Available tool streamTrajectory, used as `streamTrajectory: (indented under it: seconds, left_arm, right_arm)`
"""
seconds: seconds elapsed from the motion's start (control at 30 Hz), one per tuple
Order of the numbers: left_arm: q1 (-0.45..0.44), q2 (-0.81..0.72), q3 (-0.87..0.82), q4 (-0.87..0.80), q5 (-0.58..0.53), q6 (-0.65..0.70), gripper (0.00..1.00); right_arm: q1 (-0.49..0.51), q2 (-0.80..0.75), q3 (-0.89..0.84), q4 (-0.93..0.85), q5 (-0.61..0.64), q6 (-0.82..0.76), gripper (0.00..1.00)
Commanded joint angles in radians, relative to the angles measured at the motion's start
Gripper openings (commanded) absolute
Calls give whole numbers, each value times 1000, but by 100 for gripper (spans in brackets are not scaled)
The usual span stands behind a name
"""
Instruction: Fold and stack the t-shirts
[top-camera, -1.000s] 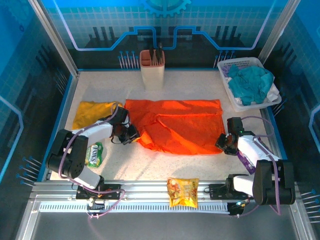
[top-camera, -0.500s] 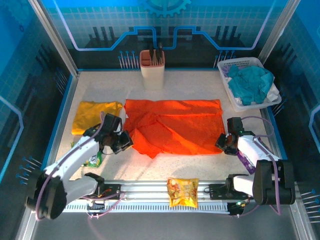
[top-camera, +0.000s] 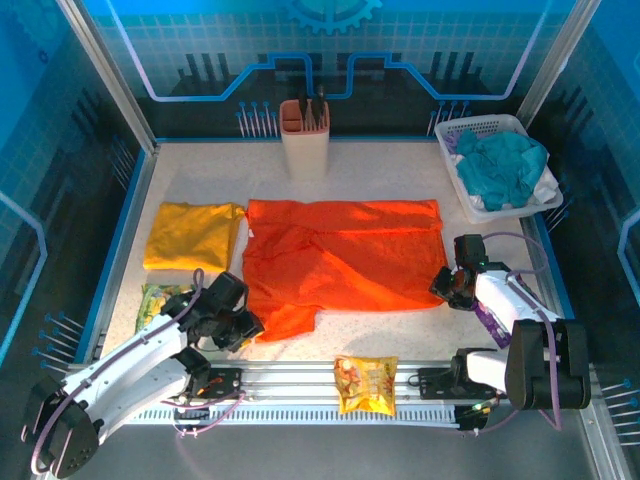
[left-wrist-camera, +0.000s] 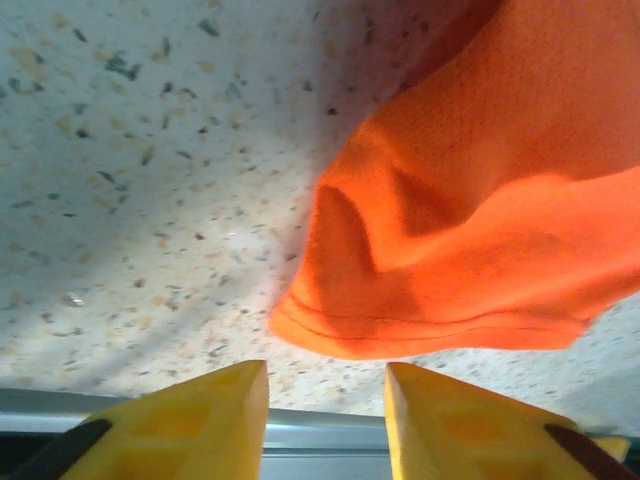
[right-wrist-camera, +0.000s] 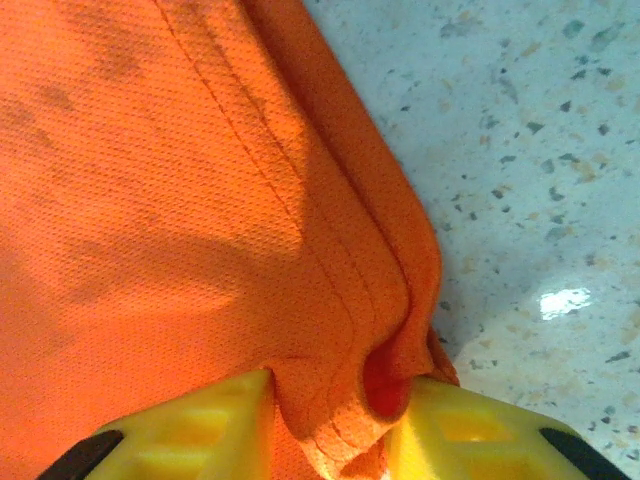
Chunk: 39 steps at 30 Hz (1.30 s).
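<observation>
Currently listed: orange t-shirt (top-camera: 345, 250) — spread out, rumpled, across the middle of the tabletop (top-camera: 390, 170), its near-left sleeve edge lying just ahead of the left gripper (left-wrist-camera: 325, 375), whose jaws stand apart with nothing between them. At the shirt's near-right corner the right gripper (right-wrist-camera: 330, 400) is pinched closed on the doubled hem. Also entered — the mustard yellow t-shirt (top-camera: 190, 235), which lies folded and flat just left of the orange one.

Teal-green cloth (top-camera: 505, 165) is sitting bunched in the white plastic basket (top-camera: 478, 123); shiny orange-yellow snack packet (top-camera: 366, 384) is lying on the near rail (top-camera: 290, 378).
</observation>
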Motion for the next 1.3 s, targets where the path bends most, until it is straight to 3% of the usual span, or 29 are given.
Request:
streamTrajectory:
  seconds: [0.0,0.1,0.33,0.57,0.77,0.93,1.13,1.27]
  left_arm:
    - [-8,-11,2,-98,-23,3,44]
    - [-7,-5,-5,-89,-48,16,45]
    - [-8,132,-28,132,-25,14,37]
    - [-8,236,-9,216,-10,39,31]
    - [-7,286,-12,229,-27,65,14]
    - [-6,308,7,223,-31,84,0]
    - [-5,312,9,238,-31,92,0]
    - [-7,316,7,245,-27,97,0]
  right_arm:
    - [-16,-12,15,-8,-30,-7,35]
    - [-17,-28,30,-21,-30,-14,40]
    - [-16,-72,78,-76,-26,-56,54]
    - [-16,-103,80,-132,15,-79,65]
    - [-23,-146,68,-173,90,-34,76]
    - [-36,-161,66,-236,130,26,68]
    - [-41,-182,4,-205,83,64,48]
    - [-42,-154,-24,-169,69,70,46]
